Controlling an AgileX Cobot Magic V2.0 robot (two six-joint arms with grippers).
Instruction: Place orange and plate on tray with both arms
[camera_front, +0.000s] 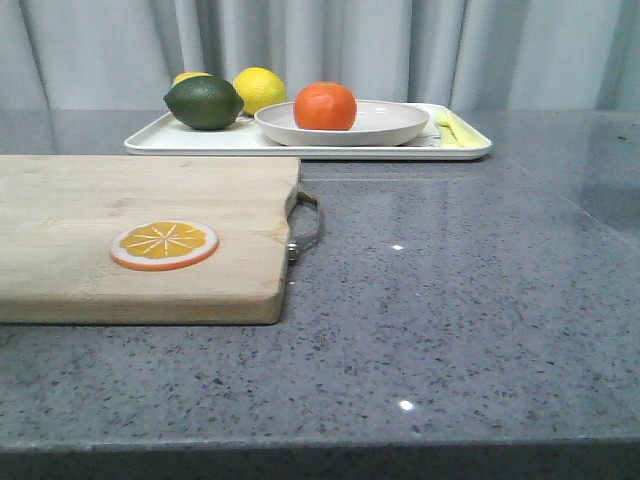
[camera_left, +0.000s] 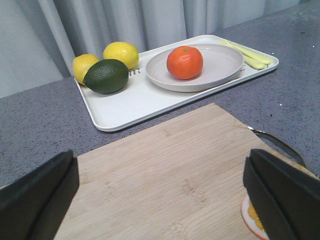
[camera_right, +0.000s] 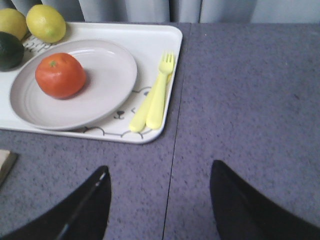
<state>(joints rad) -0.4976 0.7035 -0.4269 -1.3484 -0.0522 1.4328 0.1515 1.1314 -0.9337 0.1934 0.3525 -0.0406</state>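
The orange (camera_front: 324, 106) (camera_left: 184, 62) (camera_right: 60, 75) rests in the off-white plate (camera_front: 385, 126) (camera_left: 220, 60) (camera_right: 107, 80), and the plate lies on the white tray (camera_front: 200, 140) (camera_left: 135, 102) (camera_right: 160, 37) at the back of the table. My left gripper (camera_left: 160, 192) is open above the wooden board, well short of the tray, with nothing between its fingers. My right gripper (camera_right: 160, 172) is open over bare grey tabletop, just off the tray's corner. Neither gripper shows in the front view.
Two lemons (camera_front: 259, 89) (camera_left: 121, 54) and a dark green lime (camera_front: 204, 102) (camera_left: 106, 76) sit on the tray's left part. A yellow fork (camera_right: 160, 95) (camera_front: 452, 129) lies on its right part. A wooden cutting board (camera_front: 150, 235) (camera_left: 170, 170) with a metal handle (camera_front: 305, 225) carries an orange slice (camera_front: 164, 244).
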